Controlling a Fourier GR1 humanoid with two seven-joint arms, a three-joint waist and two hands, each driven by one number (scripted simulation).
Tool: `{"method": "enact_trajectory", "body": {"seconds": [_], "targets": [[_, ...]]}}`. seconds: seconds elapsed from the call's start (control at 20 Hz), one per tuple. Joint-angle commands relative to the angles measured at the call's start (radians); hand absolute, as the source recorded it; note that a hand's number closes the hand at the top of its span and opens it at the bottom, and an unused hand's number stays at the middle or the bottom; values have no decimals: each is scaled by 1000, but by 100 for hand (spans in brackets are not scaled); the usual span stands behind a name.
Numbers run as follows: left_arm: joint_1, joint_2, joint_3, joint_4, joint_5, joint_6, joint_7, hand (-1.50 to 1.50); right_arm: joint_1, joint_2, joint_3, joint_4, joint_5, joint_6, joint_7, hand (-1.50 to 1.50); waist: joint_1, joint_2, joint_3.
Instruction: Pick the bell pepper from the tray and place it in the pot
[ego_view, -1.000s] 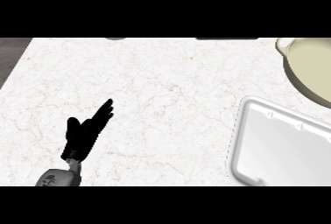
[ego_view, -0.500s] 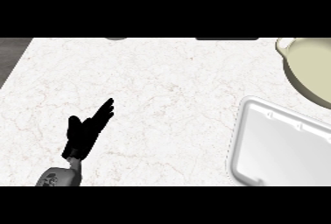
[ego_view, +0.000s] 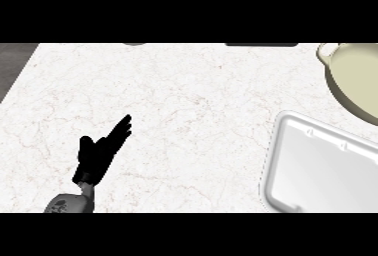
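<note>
The pale marbled bench (ego_view: 184, 100) fills my view. The white tray (ego_view: 325, 170) is at its lower right, cut off by the edge, and the cream pot (ego_view: 358, 75) is in the upper right corner. I cannot see the bell pepper on the part of the tray that shows. My left hand (ego_view: 100, 155) hangs low at the left, well apart from both, fingers (ego_view: 122, 127) straight, holding nothing.

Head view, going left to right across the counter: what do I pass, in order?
left hand, open, at lower left → white tray at lower right → cream pot, furthest right and farther back, cut off by the view's edge.
</note>
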Motion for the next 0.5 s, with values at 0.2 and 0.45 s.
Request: {"method": "enact_trajectory", "body": {"seconds": [0.2,0.45], "targets": [[-27,-17,4,27,-19,13,0,0,-260,-40,180,10,169,42,269,150,19,6,1],[-17,-12,-6,28,-23,-16,-15,0,-378,36,266,141,299,0,242,150,26,8,2]]}}
